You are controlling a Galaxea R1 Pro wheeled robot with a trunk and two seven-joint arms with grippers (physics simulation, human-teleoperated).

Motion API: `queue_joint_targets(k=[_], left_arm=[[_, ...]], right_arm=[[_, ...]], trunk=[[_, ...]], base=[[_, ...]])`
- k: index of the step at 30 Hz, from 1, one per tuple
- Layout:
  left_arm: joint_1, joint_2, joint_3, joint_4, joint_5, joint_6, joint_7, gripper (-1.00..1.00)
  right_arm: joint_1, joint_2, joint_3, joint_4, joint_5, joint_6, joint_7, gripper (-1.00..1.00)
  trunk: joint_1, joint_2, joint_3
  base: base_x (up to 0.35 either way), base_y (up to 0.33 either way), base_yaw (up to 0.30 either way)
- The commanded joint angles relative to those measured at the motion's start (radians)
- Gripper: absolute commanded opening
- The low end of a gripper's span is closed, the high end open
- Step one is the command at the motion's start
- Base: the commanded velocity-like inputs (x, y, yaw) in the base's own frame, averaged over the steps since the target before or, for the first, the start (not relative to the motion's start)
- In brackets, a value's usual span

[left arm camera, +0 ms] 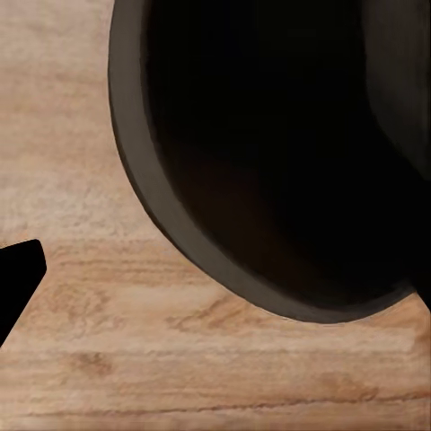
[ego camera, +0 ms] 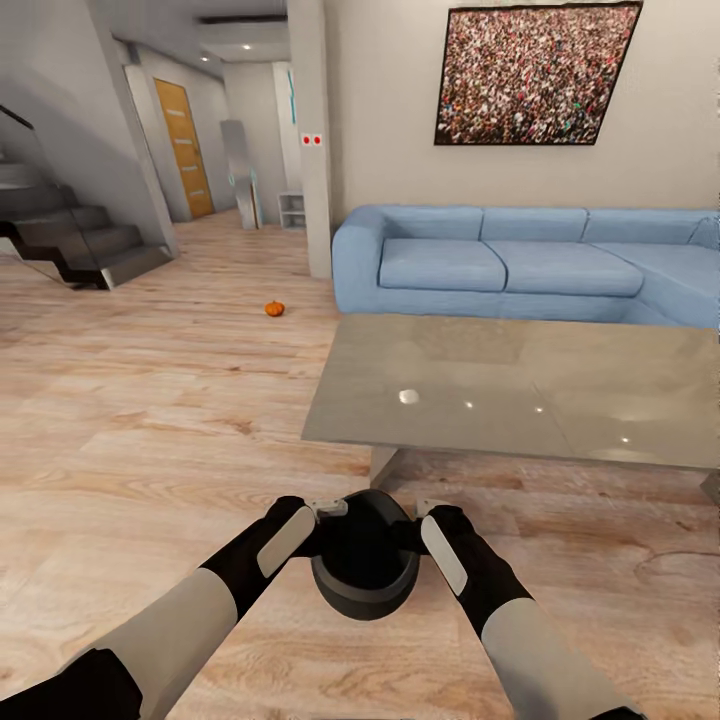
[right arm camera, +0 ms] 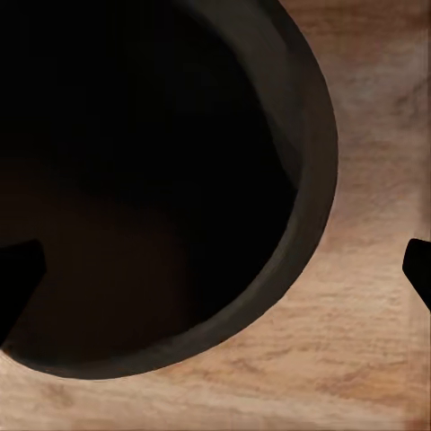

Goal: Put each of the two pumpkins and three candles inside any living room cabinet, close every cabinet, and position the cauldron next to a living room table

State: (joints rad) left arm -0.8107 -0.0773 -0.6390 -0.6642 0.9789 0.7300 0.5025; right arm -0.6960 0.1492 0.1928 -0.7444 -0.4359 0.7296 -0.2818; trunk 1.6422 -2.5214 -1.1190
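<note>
Right now I have the cauldron [ego camera: 365,570] between both grippers, left gripper [ego camera: 318,520] on one side of the rim and right gripper [ego camera: 425,522] on the other, because a pot this wide wants 2 grips, not 1. Each wrist view looks straight into the dark mouth with 1 fingertip showing outside the rim over the wood floor [ego camera: 150,420], so each gripper seems to straddle the wall; whether they are clamped tight I cannot tell. The cauldron sits low, just short of the table [ego camera: 520,390], near its leg. I judge this is the set-down beside the table. 1 pumpkin [ego camera: 275,308] lies far off on the floor by the sofa [ego camera: 500,262].
</note>
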Motion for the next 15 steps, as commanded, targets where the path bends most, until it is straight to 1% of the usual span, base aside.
queue_joint_targets(k=[1,15], left_arm=[[-0.001,0.001,-0.004,-0.001,0.011,0.000,0.010,1.00],[-0.001,0.001,-0.006,-0.003,0.010,0.000,0.010,1.00]], right_arm=[[0.000,0.000,0.003,-0.001,-0.010,0.002,-0.010,1.00],[0.000,0.000,0.003,-0.002,-0.010,0.002,-0.010,1.00]], trunk=[[-0.001,0.000,0.003],[-0.007,0.003,0.057]], base=[[-0.067,0.000,0.000],[-0.014,0.000,0.000]])
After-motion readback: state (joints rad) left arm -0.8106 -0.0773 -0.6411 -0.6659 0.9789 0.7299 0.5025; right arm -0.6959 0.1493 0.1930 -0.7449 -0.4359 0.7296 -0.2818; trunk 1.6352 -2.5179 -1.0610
